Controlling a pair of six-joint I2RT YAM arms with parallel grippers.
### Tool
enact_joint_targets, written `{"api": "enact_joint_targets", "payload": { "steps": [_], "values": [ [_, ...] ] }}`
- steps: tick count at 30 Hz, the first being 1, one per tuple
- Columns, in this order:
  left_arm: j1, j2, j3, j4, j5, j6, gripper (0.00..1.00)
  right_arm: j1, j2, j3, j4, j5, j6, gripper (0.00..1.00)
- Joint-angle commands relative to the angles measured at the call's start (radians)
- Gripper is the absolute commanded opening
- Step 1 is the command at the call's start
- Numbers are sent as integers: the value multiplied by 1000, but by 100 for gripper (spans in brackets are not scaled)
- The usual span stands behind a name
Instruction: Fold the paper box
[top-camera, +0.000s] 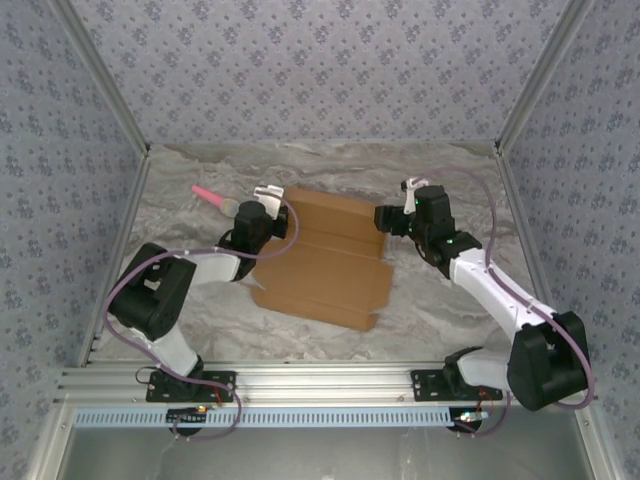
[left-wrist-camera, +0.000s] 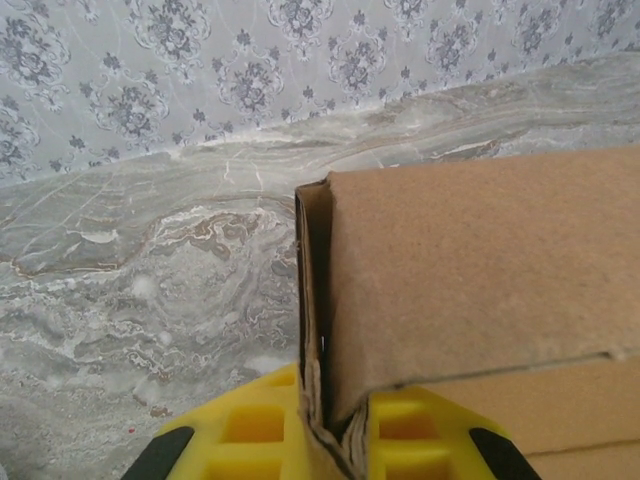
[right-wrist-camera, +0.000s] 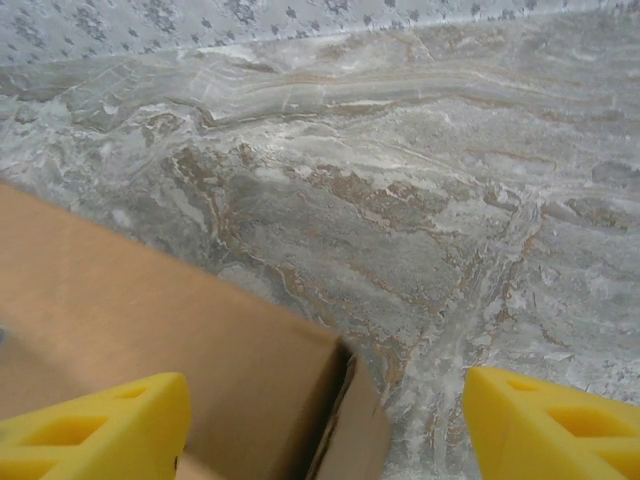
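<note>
At the far left of the top view, a small pink stick (top-camera: 208, 196), flat on the marbled table (top-camera: 450, 310), at 10 o'clock from the paper box (top-camera: 325, 265) and apart from it. Next along, the left gripper (top-camera: 268, 196): sits at 11 o'clock on the box, right against its far left corner, left arm (top-camera: 165, 290) curving back to a base at 8 o'clock. Is closed on cardboard, going by the left wrist view: left gripper (left-wrist-camera: 335, 445) pinching an upright side of the paper box (left-wrist-camera: 470, 270) between two yellow fingers (left-wrist-camera: 250, 430), folded edge rising toward 12 o'clock out of the grip, broad brown panel spreading off to 3 o'clock, bare table (left-wrist-camera: 150, 270) at 9 o'clock, patterned backdrop (left-wrist-camera: 150, 60) behind at 12. Lies mid-table in the top view, slightly skewed, mostly flat, creased across in bands, stepped along its 3 o'clock edge. Further right, the right gripper (top-camera: 386, 218): sits at 2 o'clock of the box, at its far right corner, right arm (top-camera: 500, 290) running back to a base at 4 o'clock. Stands wide open in the right wrist view: right gripper (right-wrist-camera: 328, 385) with yellow fingers (right-wrist-camera: 95, 425) spread to 8 and 4 o'clock, holding nothing, a corner of the paper box (right-wrist-camera: 150, 310) reaching in from 8 o'clock between them, the finger at 8 o'clock over the cardboard, the other over bare table (right-wrist-camera: 420, 180).
</note>
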Motion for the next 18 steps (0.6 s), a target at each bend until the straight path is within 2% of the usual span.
{"api": "enact_joint_targets", "payload": {
  "steps": [1, 7, 12, 18],
  "values": [
    [11, -35, 79, -241, 18, -28, 1, 5, -50, 72, -101, 13, -42, 76],
    [42, -43, 230, -544, 72, -48, 0, 5, -80, 114, -156, 19, -79, 77],
    [68, -31, 332, -720, 140, -56, 0, 5, -87, 108, -155, 9, -73, 78],
    [110, 39, 528, -1030, 230, -14, 0, 5, -86, 93, -158, 7, -66, 78]
  ]
}}
